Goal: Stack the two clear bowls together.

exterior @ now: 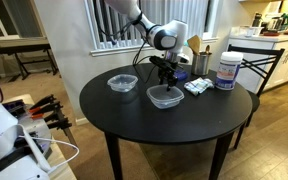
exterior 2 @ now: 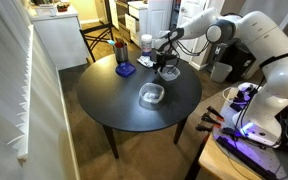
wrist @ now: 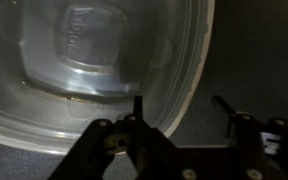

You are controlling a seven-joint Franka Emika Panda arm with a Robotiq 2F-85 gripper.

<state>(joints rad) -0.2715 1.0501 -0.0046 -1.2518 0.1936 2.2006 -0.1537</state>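
Gripper (exterior: 164, 70) was low over clear bowl A (exterior: 165, 97), on the side of the round black table (exterior: 144, 128) nearer the white jar with blue label (exterior: 228, 70). Same setup shows in an exterior view: gripper (exterior 2: 167, 63) over bowl A (exterior 2: 170, 73), jar (exterior 2: 146, 44) beyond it.

Wrist view: jaws were apart, nothing clamped. Gripper (wrist: 179, 108) straddled bowl A's (wrist: 94, 70) rim, one fingertip (wrist: 135, 104) on the bowl side and the other out over bare table. Couldn't tell whether either finger was touching the wall.

Clear bowl B (exterior: 122, 82) sat upright on its own, apart from A and not stacked. In an exterior view, B (exterior 2: 152, 95) was nearer the table's middle. A dark blue square (exterior 2: 125, 70) lay flat near the far edge, clear of both bowls.
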